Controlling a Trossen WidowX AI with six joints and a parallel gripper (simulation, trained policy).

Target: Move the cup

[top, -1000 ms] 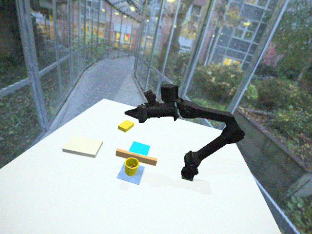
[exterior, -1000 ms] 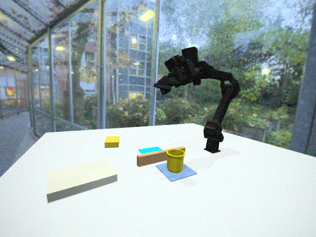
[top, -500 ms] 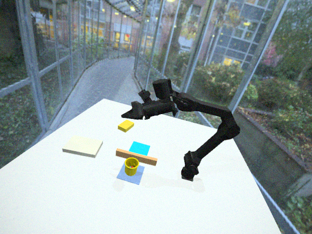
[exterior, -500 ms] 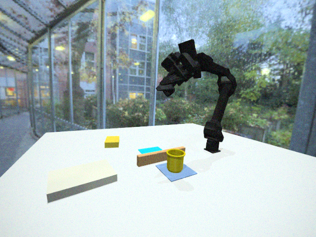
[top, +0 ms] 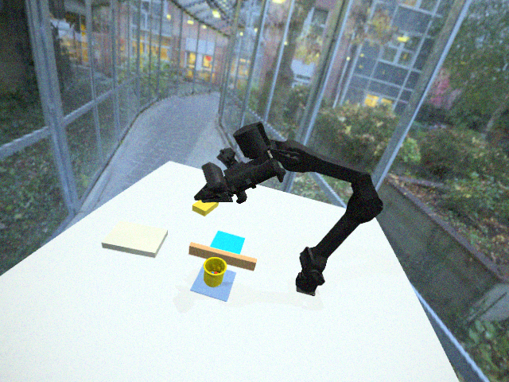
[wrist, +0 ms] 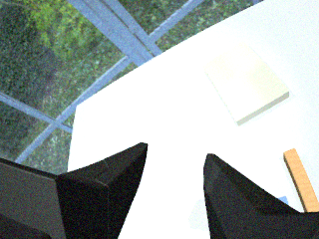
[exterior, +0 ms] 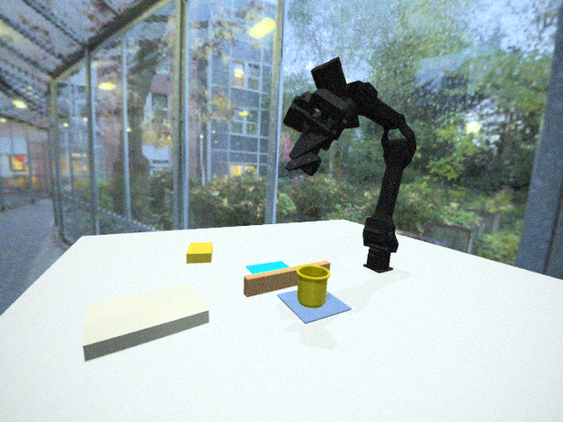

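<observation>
1. Where the blue pad (top: 227, 292) (exterior: 306, 314) lies, yellow cup (top: 214, 277) (exterior: 311, 288) on it: upright, long axis vertical, mouth upward.
2. Claw (top: 213, 200) (exterior: 288, 164) (wrist: 175, 155): raised, slanting down, partly open, nothing between fingers.

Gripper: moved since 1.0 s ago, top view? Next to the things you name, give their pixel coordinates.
Yes. In the top view the gripper (top: 201, 198) (exterior: 288, 163) (wrist: 175, 155) has shifted down the picture toward the yellow block (top: 203, 208) (exterior: 199, 252); it now overlaps the block's upper edge, where a gap showed before.
</observation>
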